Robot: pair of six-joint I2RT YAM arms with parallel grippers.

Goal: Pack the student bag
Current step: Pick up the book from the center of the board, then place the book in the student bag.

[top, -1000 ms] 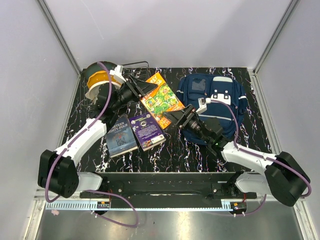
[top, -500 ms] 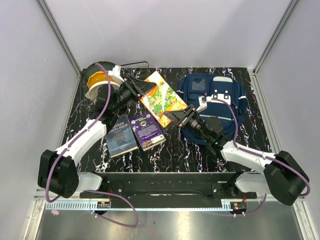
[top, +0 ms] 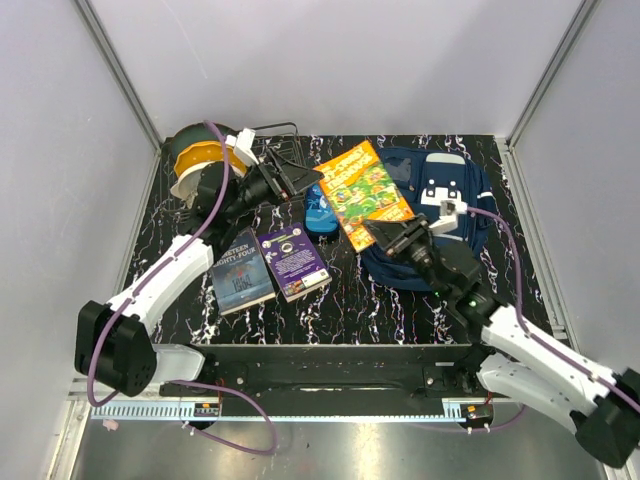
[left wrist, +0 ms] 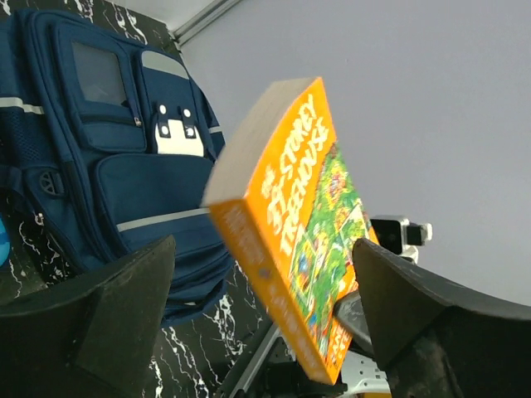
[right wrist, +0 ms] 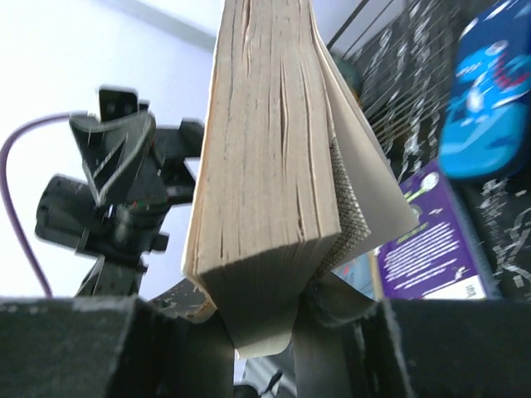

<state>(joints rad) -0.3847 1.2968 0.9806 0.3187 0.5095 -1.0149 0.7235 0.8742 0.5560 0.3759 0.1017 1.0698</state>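
Backpack (top: pixel 440 185) lies front-up, right of centre in my overhead view.
My right gripper (top: pixel 385 233) clamps the orange book (top: pixel 365 190) over its lower edge; my left gripper (top: pixel 297 178), further left, stands wide, clear of the book.

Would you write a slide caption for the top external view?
Right gripper holds the orange book by the navy backpack; left gripper open near the pencil case.

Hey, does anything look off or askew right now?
Yes: the orange book hangs tilted in the air near the student bag, pinched only at its lower edge by the right gripper's jaws, and one cover splays away from the pages.
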